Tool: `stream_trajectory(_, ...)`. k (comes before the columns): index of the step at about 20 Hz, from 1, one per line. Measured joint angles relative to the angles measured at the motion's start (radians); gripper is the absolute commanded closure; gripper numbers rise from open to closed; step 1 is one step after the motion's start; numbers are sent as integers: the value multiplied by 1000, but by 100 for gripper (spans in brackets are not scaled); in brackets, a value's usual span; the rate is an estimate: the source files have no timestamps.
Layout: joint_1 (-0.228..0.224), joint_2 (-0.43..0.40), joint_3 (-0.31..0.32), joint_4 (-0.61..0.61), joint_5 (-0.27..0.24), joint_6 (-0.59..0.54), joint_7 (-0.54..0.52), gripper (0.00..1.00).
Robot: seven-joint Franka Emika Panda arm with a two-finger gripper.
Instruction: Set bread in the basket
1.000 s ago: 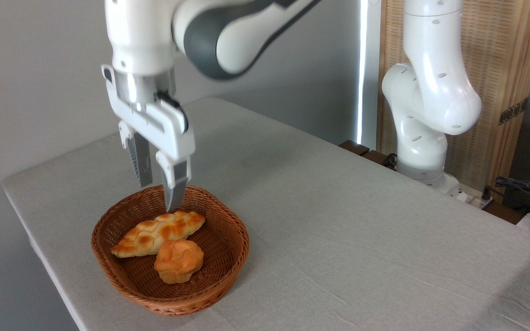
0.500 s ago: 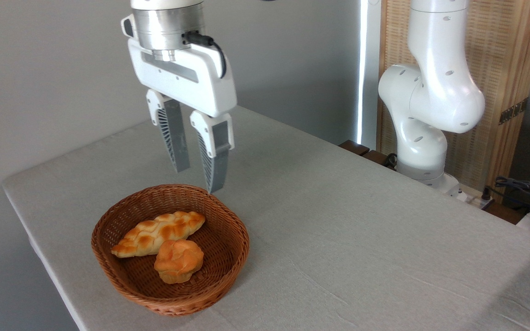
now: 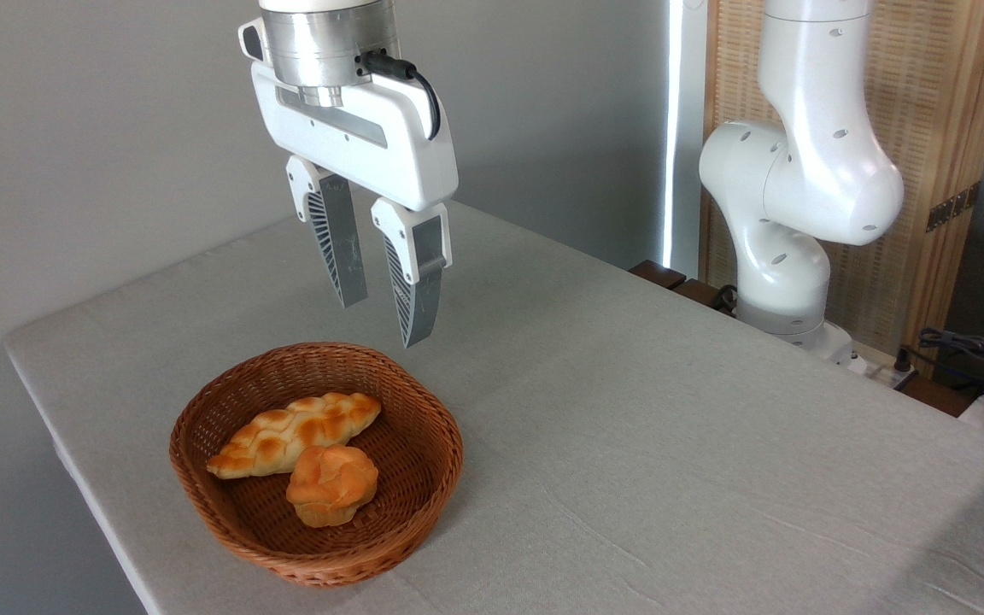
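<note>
1. Camera view: bread lies in the basket, beside a round bun.
2. Gripper hangs above, fingers parted, empty (task looks done).
3. Retreat upward and sideways, clear of the rim.

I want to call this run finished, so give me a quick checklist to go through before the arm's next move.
1. Bread lying inside the basket: ok.
2. Gripper open and holding nothing: ok.
3. Gripper above the basket rim, touching nothing: ok.
4. Bun in the basket beside the bread: ok.
5. Basket fully on the table, away from its edges: ok.
6. Bread and bun touching or apart: cannot tell.
</note>
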Motion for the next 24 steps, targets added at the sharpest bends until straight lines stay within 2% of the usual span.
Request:
stream_trajectory(9, 18, -1, -31, 1, -6, -17, -1, 0)
stream_trajectory(19, 23, -2, -33, 16, -6, -64, -1, 0)
stream_trajectory(24, 25, -2, -33, 18, 29, -64, -1, 0)
